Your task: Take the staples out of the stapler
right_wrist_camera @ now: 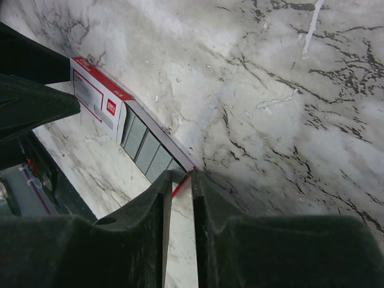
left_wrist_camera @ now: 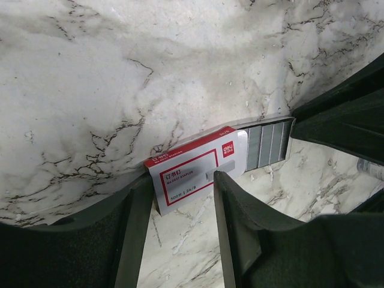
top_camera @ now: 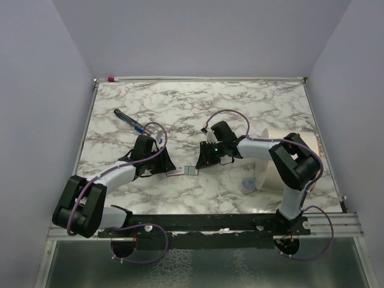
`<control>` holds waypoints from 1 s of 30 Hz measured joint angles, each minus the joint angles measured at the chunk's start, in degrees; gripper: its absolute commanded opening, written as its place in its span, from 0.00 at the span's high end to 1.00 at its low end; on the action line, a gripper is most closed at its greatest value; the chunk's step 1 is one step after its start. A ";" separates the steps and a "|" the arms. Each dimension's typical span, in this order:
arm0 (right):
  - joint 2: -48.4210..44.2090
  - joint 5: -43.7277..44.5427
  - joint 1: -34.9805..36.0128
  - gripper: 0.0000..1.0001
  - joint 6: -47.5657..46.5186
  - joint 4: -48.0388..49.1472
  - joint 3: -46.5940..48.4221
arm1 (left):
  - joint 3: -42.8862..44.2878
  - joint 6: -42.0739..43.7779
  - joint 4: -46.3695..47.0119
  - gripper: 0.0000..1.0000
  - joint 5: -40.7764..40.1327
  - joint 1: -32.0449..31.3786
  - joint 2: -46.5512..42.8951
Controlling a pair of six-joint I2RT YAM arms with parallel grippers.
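Note:
The stapler shows in the top view. Grey staples (left_wrist_camera: 270, 144) lie in strips in the drawn-out tray (right_wrist_camera: 165, 141) of a small white box with red marks (left_wrist_camera: 192, 168). Seen from above, the box (top_camera: 176, 173) lies on the marble between both arms. My left gripper (left_wrist_camera: 180, 180) is partly open around the box's sleeve end, one finger at its short edge and the other over its near side. My right gripper (right_wrist_camera: 180, 177) is opening, with the tray's red-edged end between nearly closed fingertips (right_wrist_camera: 165, 180). The same gripper (top_camera: 202, 163) sits just right of the box.
The blue-black stapler (top_camera: 129, 122) lies at the back left. A white roll (top_camera: 282, 157) stands on the right beside the right arm, with a small pale-blue item (top_camera: 246, 183) at its foot. A pink-tipped stick (top_camera: 113, 78) lies on the far rim.

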 measured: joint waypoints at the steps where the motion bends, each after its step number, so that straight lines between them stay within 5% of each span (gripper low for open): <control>1: 0.00 0.28 0.02 0.75 -0.52 -0.59 0.28 | 0.15 0.02 0.00 0.51 0.00 -0.02 0.15; 6: -0.81 2.25 0.07 0.50 -6.64 -5.03 2.78 | 0.52 -0.09 -0.04 0.46 -0.72 -0.24 0.35; 15: 0.66 -2.78 0.09 0.27 -20.98 -10.78 12.24 | 0.52 -0.11 -3.43 0.33 -2.62 -0.24 -2.67; 30: 0.24 -11.63 3.96 0.22 -48.92 -0.76 4.04 | -1.22 -3.37 -1.81 0.37 -1.01 -0.24 -3.43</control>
